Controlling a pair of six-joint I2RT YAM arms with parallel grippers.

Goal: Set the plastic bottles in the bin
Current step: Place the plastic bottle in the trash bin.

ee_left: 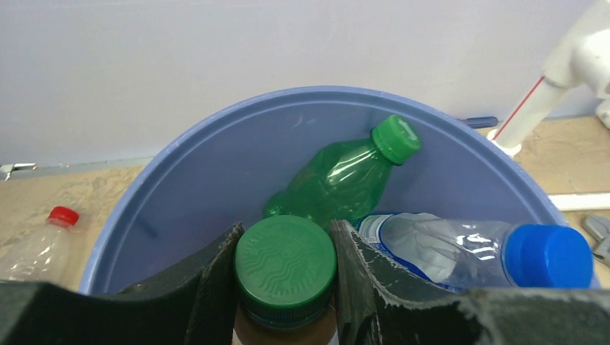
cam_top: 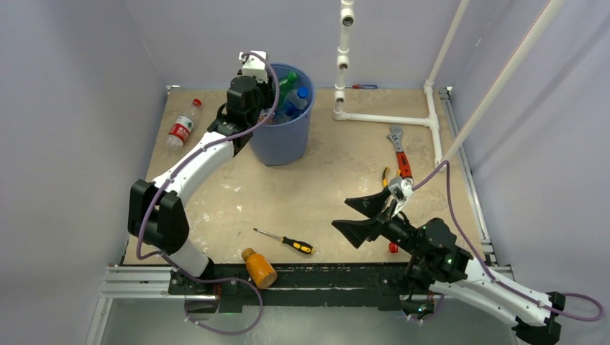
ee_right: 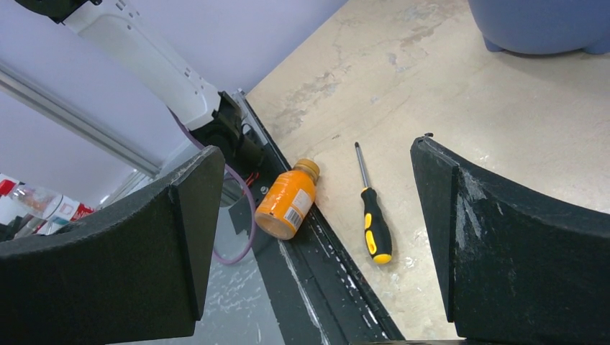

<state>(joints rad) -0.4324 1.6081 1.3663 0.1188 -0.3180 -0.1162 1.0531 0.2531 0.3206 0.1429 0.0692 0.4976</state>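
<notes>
Top external view: a red-labelled bottle point(cam_top: 183, 123) lies at the far left of the tabletop point(cam_top: 324, 180). An orange bottle point(cam_top: 258, 267) rests at the near edge. The left pincer point(ee_left: 286, 237), hidden there by its wrist, grips a green-capped bottle point(ee_left: 285, 267) over the bin point(cam_top: 284, 144), the bottle's body cut off. The right pincer point(cam_top: 339, 213) gapes empty.

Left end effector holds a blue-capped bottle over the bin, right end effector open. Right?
Wrong cap colour: the left wrist view shows the left end effector holding a green-capped bottle over the bin. The right end effector is open.
</notes>
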